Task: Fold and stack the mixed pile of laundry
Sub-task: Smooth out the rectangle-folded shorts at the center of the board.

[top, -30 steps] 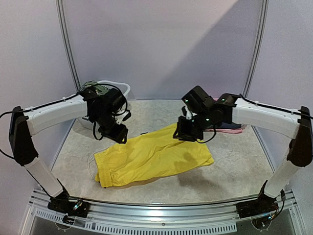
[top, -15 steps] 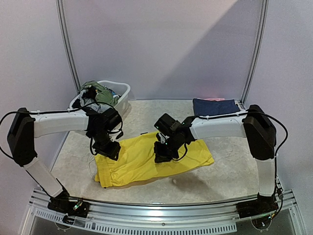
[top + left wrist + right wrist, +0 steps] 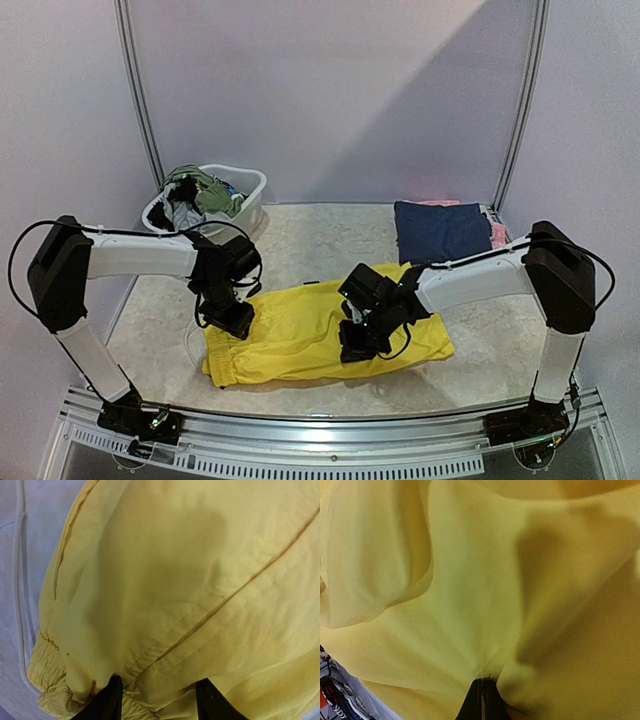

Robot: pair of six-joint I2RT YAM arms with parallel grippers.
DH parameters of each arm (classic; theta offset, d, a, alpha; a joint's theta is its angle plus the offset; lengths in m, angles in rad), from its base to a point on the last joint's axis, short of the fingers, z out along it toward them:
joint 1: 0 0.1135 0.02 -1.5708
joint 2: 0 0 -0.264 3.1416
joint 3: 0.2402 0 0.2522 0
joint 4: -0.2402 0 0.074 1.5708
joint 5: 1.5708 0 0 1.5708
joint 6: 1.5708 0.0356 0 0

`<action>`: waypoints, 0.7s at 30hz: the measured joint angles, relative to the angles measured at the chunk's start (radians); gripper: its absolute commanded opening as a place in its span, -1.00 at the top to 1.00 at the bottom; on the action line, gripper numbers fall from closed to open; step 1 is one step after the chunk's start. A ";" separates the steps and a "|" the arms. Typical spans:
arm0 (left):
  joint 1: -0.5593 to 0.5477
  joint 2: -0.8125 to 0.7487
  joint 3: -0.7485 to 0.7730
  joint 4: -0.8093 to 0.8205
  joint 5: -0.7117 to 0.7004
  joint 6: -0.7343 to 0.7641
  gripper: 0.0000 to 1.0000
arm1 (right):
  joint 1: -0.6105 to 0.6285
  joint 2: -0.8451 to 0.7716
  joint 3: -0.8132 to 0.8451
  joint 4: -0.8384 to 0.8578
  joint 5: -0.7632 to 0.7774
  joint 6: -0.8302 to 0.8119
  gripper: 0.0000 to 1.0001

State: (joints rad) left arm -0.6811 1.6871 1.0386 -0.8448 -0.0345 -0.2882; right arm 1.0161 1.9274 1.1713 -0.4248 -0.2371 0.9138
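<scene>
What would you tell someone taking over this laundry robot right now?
Right jaws: shut, pinching the yellow shorts near the middle.
Left jaws: apart over the shorts' waistband; grip unclear.
Done: a navy garment lies folded at the back right.
To do: fold the shorts, stack them, then the clothes in the white tub.

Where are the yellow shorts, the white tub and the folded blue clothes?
Yellow shorts [image 3: 295, 335]: top view, middle of the fabric.
White tub [image 3: 255, 203]: top view, its right-hand wall.
Folded blue clothes [image 3: 440, 230]: top view, middle of the top layer.
</scene>
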 measured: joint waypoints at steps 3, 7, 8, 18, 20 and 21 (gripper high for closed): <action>-0.047 0.012 -0.002 0.015 0.007 -0.001 -0.03 | 0.046 -0.068 -0.088 0.006 0.021 0.027 0.92; -0.122 0.013 -0.020 0.035 0.031 -0.019 -0.03 | 0.130 -0.174 -0.214 0.004 0.046 0.092 0.91; -0.137 0.013 -0.025 0.039 0.036 -0.026 -0.03 | 0.149 -0.198 -0.237 -0.008 0.053 0.110 0.91; -0.163 -0.011 0.137 -0.084 0.020 -0.029 -0.16 | 0.165 -0.313 -0.039 -0.428 0.220 0.154 0.72; -0.163 -0.012 0.211 -0.108 0.019 -0.023 -0.16 | 0.151 -0.303 0.077 -0.460 0.248 0.128 0.66; -0.163 -0.014 0.240 -0.117 0.020 -0.020 -0.16 | 0.141 -0.294 0.129 -0.466 0.258 0.115 0.65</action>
State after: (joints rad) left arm -0.8444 1.6733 1.2785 -0.9623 -0.0147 -0.3080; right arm 1.1568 1.6329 1.3003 -0.8906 0.0208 1.0290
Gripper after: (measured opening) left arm 0.578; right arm 0.152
